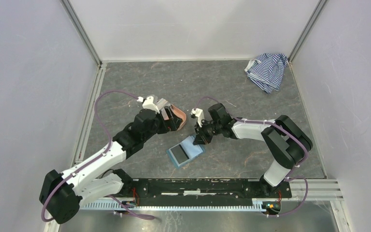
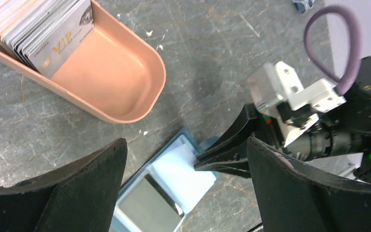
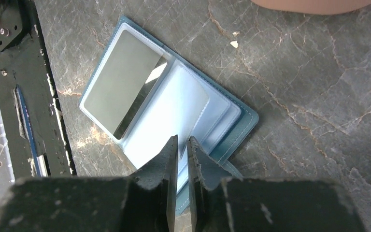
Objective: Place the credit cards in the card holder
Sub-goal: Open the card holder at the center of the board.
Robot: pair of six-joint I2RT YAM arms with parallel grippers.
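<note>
Jaws of my left gripper (image 2: pixel 186 145) gaped wide, empty; the cards (image 2: pixel 38 29) stood up-left in the tray (image 2: pixel 162 82). My right gripper (image 3: pixel 182 140), barely parted and seemingly empty, hung over the holder (image 3: pixel 183 96).

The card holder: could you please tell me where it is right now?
In the top view the card holder lies open mid-table, at the tips of the right gripper, with the pink tray just beyond.

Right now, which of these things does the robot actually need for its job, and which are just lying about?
For the job:
- cards, stacked in the pink tray
- blue wallet, lying open

Just lying about:
- striped cloth, crumpled in the far right corner
</note>
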